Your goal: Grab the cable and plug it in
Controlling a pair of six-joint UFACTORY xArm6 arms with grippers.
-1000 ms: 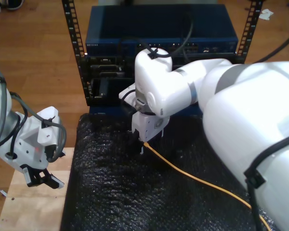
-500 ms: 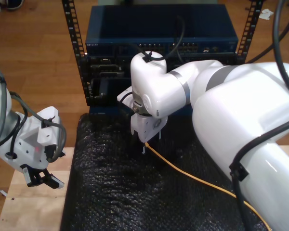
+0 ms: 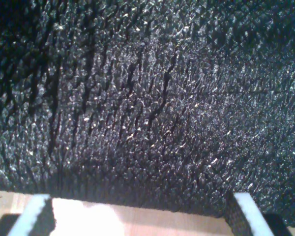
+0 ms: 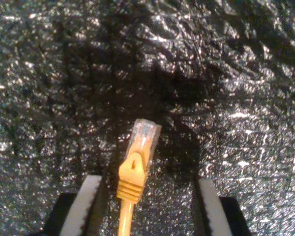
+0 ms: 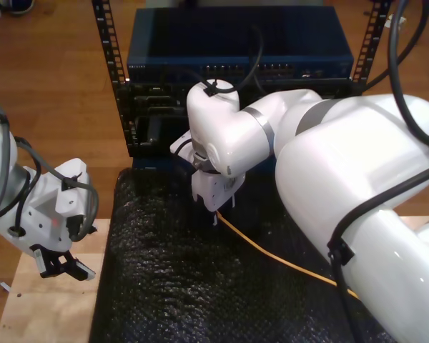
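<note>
The cable [image 4: 132, 182] lies on the black foam mat [image 5: 164, 286], with its clear plug pointing away from my second end effector [image 4: 146, 201] and its yellow-orange strain boot just behind the plug. In the second wrist view the plug end sits between the two fingers [image 4: 86, 206], nearer to one of them, and the jaws stand apart with a gap on each side; this end effector is closing but grasps nothing yet. I judge that the step in hand is the grab: the end effector is placed over the plug end but not yet clenched. The next move calls for closing fully on the boot, without crushing the clear plug, and then carrying it to a port of the blue rack unit [image 5: 236, 50] behind the mat. In the exterior view the cable [image 5: 286, 263] runs thin and loose toward that view's lower right. My first end effector [image 5: 61, 266] waits at the exterior view's left, over the mat edge and the wooden worktop [image 5: 43, 314], its jaws apart and holding nothing.
</note>
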